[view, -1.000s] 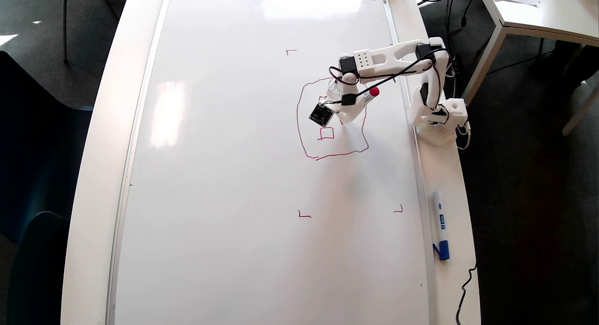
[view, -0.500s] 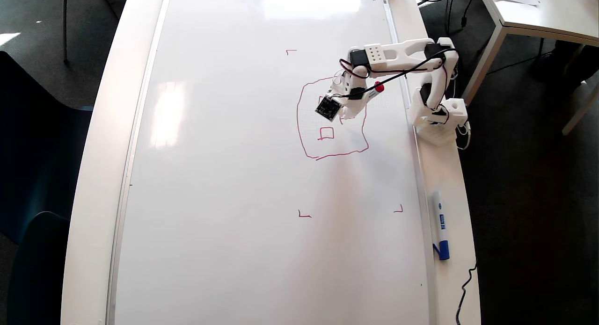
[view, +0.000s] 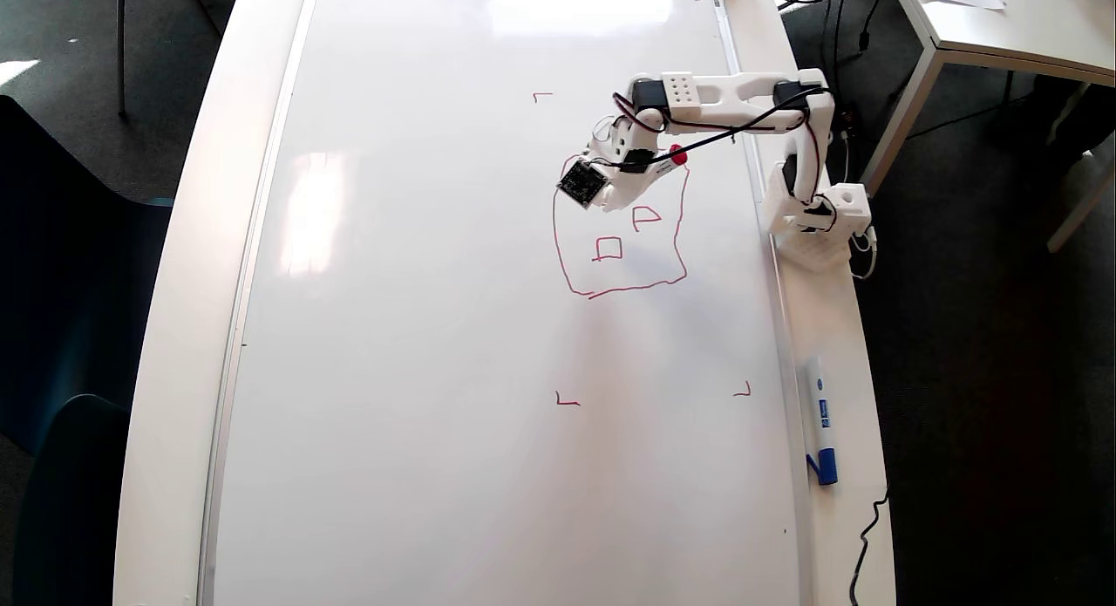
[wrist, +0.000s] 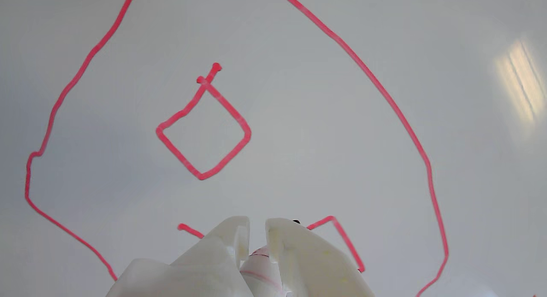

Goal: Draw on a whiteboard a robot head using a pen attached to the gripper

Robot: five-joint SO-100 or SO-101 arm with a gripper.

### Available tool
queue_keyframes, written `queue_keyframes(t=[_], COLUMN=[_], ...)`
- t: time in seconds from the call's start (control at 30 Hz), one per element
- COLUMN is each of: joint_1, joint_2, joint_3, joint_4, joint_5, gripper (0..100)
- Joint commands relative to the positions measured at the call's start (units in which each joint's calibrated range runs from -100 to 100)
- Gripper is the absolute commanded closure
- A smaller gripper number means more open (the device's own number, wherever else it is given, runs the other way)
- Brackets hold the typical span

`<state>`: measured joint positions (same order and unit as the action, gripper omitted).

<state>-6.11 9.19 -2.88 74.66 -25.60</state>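
Observation:
The whiteboard [view: 436, 327] covers most of the table. The robot head [view: 555, 231] is a wobbly red outline near the board's right side, with two small squares [view: 621, 248] inside. My white gripper [view: 621, 196] stands over the upper part of the outline, shut on the pen [view: 677, 157], whose red end sticks out to the upper right. In the wrist view, the fingertips [wrist: 230, 228] sit at the bottom edge, nearly closed around the pen's white body [wrist: 260, 269]. One full square [wrist: 247, 132] lies ahead on the whiteboard [wrist: 299, 117]. A second square [wrist: 342, 235] is partly hidden behind the fingers. The pen's tip is hidden.
Red corner marks [view: 567, 401] lie on the board around the drawing. A white marker with a blue cap [view: 819, 432] lies on the table's right edge. The arm's base [view: 819, 222] is clamped at that edge. A black cable [view: 863, 536] runs there.

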Motion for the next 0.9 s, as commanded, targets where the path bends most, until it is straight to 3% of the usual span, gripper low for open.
queue_keyframes(t=[0.0, 0.47, 0.87], joint_1=[1.6, 1.9, -1.0], joint_2=[3.4, 17.3, 19.8], joint_3=[-6.7, -23.9, -25.5], joint_4=[-0.5, -0.5, -0.5], joint_5=[0.9, 2.3, 2.5], gripper=[99, 99, 99])
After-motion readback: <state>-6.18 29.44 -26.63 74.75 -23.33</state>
